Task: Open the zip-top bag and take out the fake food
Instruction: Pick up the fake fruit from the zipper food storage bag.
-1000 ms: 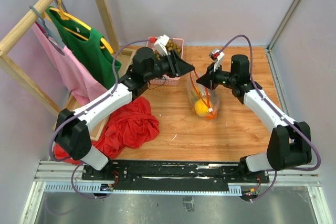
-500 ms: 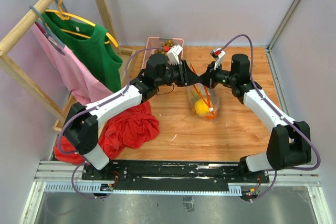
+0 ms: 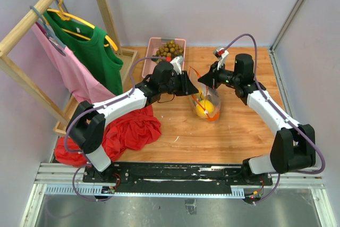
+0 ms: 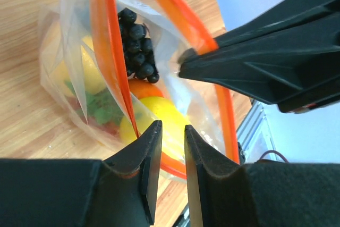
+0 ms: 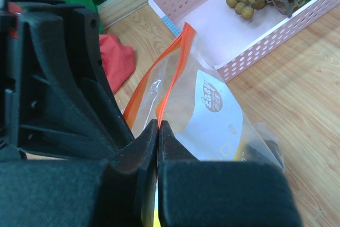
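Note:
The zip-top bag [image 3: 206, 101] stands on the table with its orange-red mouth [image 4: 106, 51] pulled open. My right gripper [image 3: 203, 80] is shut on the far zip strip [image 5: 169, 86]; its black fingers [image 4: 265, 62] show pinching it in the left wrist view. My left gripper [image 4: 169, 131] hovers over the mouth with its jaws a narrow gap apart and nothing between them; the near strip brushes one fingertip. Inside lie fake food pieces: a dark purple bunch [image 4: 137, 41], a yellow lemon [image 4: 159, 115] and an orange fruit [image 4: 142, 87]. A tan-brown bunch [image 3: 169, 49] lies in the pink basket [image 3: 154, 43].
A red cloth [image 3: 130, 128] is heaped at the table's left front, under my left arm. Green [image 3: 90, 51] and pink [image 3: 64, 73] shirts hang from a wooden rack at the left. The pink basket's wall [image 5: 249, 51] stands just behind the bag.
My left gripper came down to the bag's mouth, and its jaws narrowed. The tan-brown bunch now shows in the basket. The right gripper kept its pinch.

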You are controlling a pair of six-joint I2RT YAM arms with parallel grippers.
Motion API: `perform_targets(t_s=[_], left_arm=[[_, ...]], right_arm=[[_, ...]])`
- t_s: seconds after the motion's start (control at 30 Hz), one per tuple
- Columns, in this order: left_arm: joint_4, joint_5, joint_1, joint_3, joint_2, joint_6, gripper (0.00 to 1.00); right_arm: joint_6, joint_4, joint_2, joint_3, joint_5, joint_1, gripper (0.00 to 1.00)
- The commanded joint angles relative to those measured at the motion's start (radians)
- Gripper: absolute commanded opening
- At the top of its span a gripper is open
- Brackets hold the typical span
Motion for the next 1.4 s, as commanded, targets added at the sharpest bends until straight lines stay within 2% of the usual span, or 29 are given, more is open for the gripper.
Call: perform_targets(t_s=[0.0,0.13,0.4,0.53,0.7,0.8,0.93,1.0,1.17,1.27,1.37], left_arm=[[-0.035,-0.045,-0.006,-0.009,0.019,0.038,0.28],[-0.055,-0.049,-0.006,-0.005,0.036,0.051,0.28],[-0.074,-0.008,0.019,-0.037,0.030,0.072,0.32],[-0.084,0.034,0.037,-0.069,0.019,0.073,0.35],[-0.092,0.076,0.047,-0.109,0.008,0.075,0.42],[-0.070,0.098,0.052,-0.136,0.002,0.073,0.49],[-0.044,0.126,0.063,-0.161,0.001,0.067,0.54],[-0.038,0.141,0.069,-0.167,-0.002,0.066,0.56],[-0.029,0.176,0.088,-0.187,-0.012,0.061,0.61],[-0.025,0.198,0.104,-0.203,-0.024,0.060,0.63],[-0.017,0.219,0.118,-0.221,-0.035,0.049,0.66]], right_arm=[[-0.018,-0.009,-0.049,0.048,-0.012,0.010,0.01],[-0.047,-0.019,-0.077,0.056,-0.053,0.030,0.01],[-0.086,-0.044,-0.096,0.028,-0.040,0.097,0.01],[-0.123,-0.077,-0.089,0.041,-0.017,0.097,0.07],[-0.165,-0.113,-0.082,0.066,-0.055,0.096,0.22],[-0.245,-0.170,-0.096,0.080,-0.090,0.096,0.41],[-0.376,-0.278,-0.132,0.083,-0.135,0.071,0.51],[-0.459,-0.342,-0.146,0.074,-0.165,0.046,0.52],[-0.822,-0.561,-0.147,0.054,-0.192,-0.019,0.53],[-1.155,-0.768,-0.107,0.072,-0.246,-0.034,0.56],[-1.601,-0.998,-0.052,0.063,-0.309,-0.033,0.67]])
